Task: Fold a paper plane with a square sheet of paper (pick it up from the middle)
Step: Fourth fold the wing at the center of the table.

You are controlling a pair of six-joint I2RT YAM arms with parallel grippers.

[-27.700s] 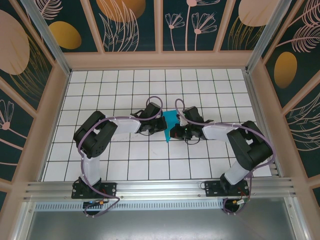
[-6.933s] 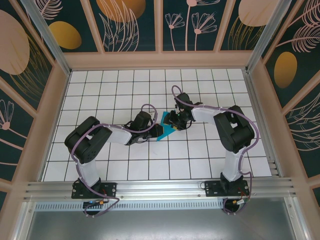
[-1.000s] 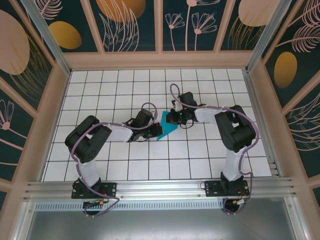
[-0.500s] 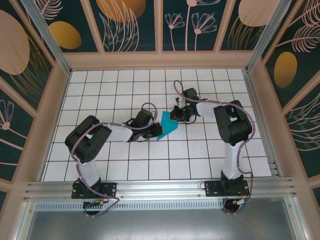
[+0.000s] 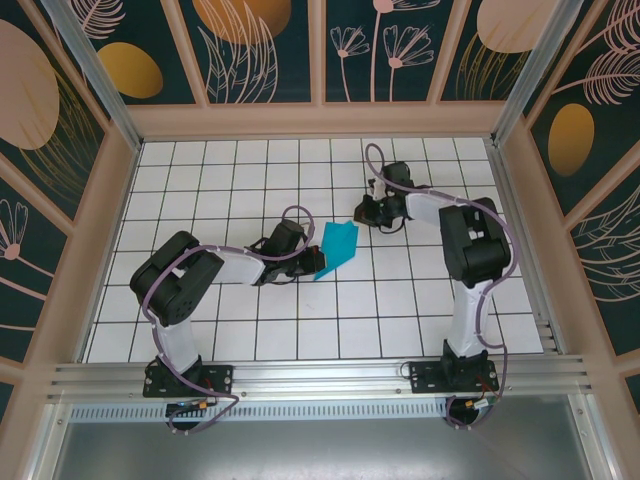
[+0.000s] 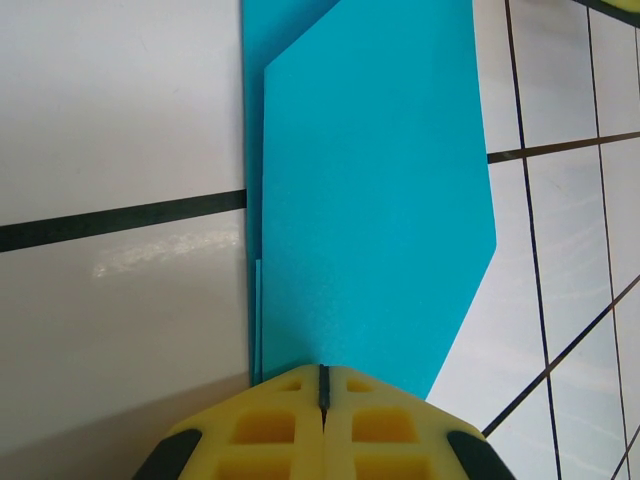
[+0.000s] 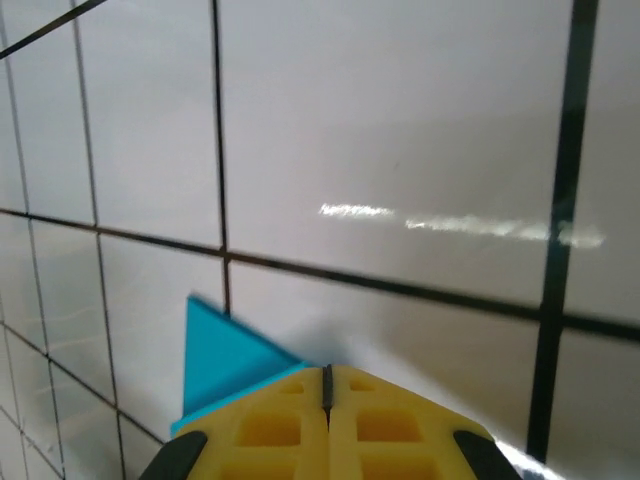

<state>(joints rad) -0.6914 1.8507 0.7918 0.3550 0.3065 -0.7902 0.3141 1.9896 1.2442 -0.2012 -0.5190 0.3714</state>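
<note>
Since the picture of one second ago, the right hand (image 5: 362, 212) has pulled back from the paper (image 5: 340, 247), going farther from the left hand (image 5: 318, 263), while the left hand and the paper have kept their places. Now the right hand is clenched on nothing and stands just past the paper's far corner, on the side opposite to the left hand. Its wrist view shows one teal tip beside its closed fingertips, and I cannot tell if they touch. The left hand is clenched too, with its fingertips on the near end of the paper. Whether it pinches the paper or only presses it onto the surface (image 5: 250, 320), I cannot tell. The paper lies flat on the surface directly in front of the left hand. It is no longer a square: the left wrist view shows at least two layers, one long straight edge, and a slanted edge that narrows the shape toward the left hand. So I judge the first folds as done, but it is not yet a slim dart; the narrowing folds and the wings seem to remain. Its long axis runs diagonally from the left hand toward the right hand, with the narrow end at the left hand and the broad end away from it.
</note>
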